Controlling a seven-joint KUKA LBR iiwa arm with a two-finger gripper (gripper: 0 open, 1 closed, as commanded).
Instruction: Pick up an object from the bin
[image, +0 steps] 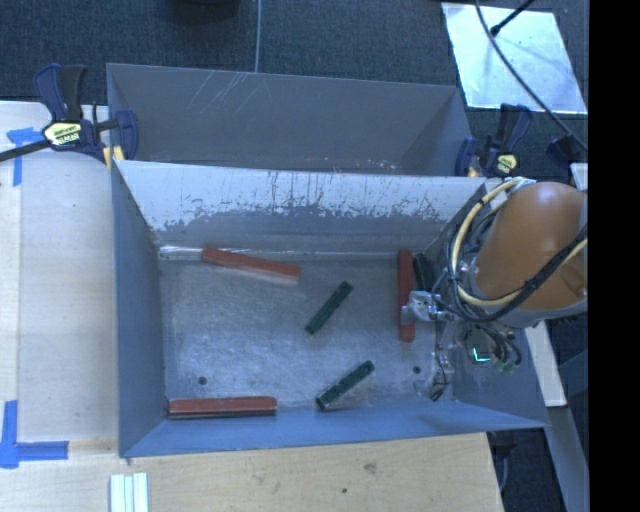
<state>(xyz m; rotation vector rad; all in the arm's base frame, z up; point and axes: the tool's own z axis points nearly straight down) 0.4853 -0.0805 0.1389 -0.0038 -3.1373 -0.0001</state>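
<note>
From my screen, the nearest thing is the low red-brown bar (222, 406), lying flat along the bottom wall of the grey bin (135, 300), in the lower left of the floor. To its right, at lower centre, lies the lower green bar (346, 385), a short, dark stick tilted up toward the right and well apart from the red-brown one. Further right, in the lower right corner of the floor and close against the right wall, I see the gripper (437, 378), hanging below the arm's orange cover (530, 240) and its loop of cables (470, 250). I cannot tell whether the gripper is spread or pressed together, since its metal parts run into each other there. Moving up the frame, the upper green bar (328, 307) rests near the middle of the floor, also slanted up to the right, clear of everything else. Level with it on the right, the right-hand red-brown bar (405, 290) runs up and down the frame along the right wall. It is the thing closest to the gripper, with its lower end just beside the wrist's metal block. Farthest off, the far red-brown bar (250, 265) lies near the back wall at upper left, sloping slightly down to the right.
</note>
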